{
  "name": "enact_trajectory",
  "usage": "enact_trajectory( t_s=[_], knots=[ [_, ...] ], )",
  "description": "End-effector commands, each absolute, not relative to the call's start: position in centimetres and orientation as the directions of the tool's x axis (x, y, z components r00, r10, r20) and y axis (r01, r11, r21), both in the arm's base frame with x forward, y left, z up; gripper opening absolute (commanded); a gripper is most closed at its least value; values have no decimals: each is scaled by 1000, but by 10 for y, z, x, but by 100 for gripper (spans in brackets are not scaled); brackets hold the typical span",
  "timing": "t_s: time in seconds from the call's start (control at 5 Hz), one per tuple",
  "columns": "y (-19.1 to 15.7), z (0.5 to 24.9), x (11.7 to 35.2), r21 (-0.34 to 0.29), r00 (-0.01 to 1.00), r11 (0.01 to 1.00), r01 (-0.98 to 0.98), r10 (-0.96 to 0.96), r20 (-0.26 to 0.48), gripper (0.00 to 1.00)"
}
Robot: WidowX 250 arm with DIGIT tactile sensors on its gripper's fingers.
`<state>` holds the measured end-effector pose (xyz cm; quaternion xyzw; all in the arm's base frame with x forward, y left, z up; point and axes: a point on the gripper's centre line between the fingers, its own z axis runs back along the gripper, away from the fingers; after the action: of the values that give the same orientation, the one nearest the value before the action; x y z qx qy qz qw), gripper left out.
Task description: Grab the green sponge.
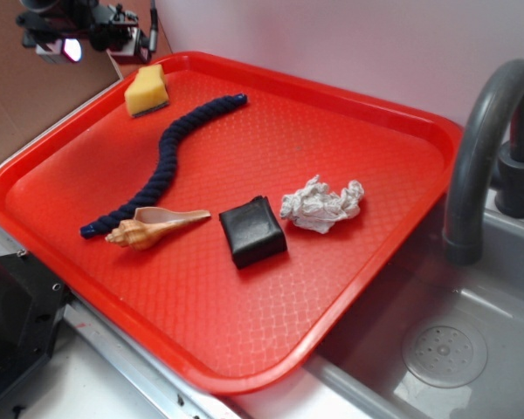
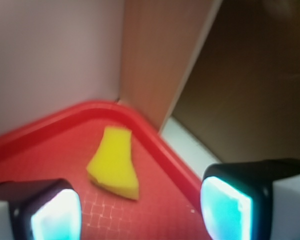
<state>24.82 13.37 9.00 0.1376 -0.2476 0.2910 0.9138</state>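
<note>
The red tray (image 1: 367, 288) holds the yellow sponge (image 1: 147, 90) in its far corner. The gripper (image 2: 140, 210) hovers above it, jaws wide and empty. Light, squashy foam: pinch its 2 long sides.

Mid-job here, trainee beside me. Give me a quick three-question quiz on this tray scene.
1. True or false: the gripper is shut on the yellow sponge.
2. Which lies nearest the black pad? A) sponge B) crumpled paper C) faucet
3. Fill in: the seashell touches the blue ____.

Key: 1 false, it is open and apart from the sponge; 2 B; 3 rope.
</note>
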Motion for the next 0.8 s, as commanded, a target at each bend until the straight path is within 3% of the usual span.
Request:
enact_trajectory(
  t_s=[0.0,0.2,0.6],
  knots=[
    [168,78,273,91,706,798,-596,466,534,100],
    [166,65,297,-8,742,852,-524,461,486,100],
    [167,60,303,-24,750,847,-532,484,451,100]
  ],
)
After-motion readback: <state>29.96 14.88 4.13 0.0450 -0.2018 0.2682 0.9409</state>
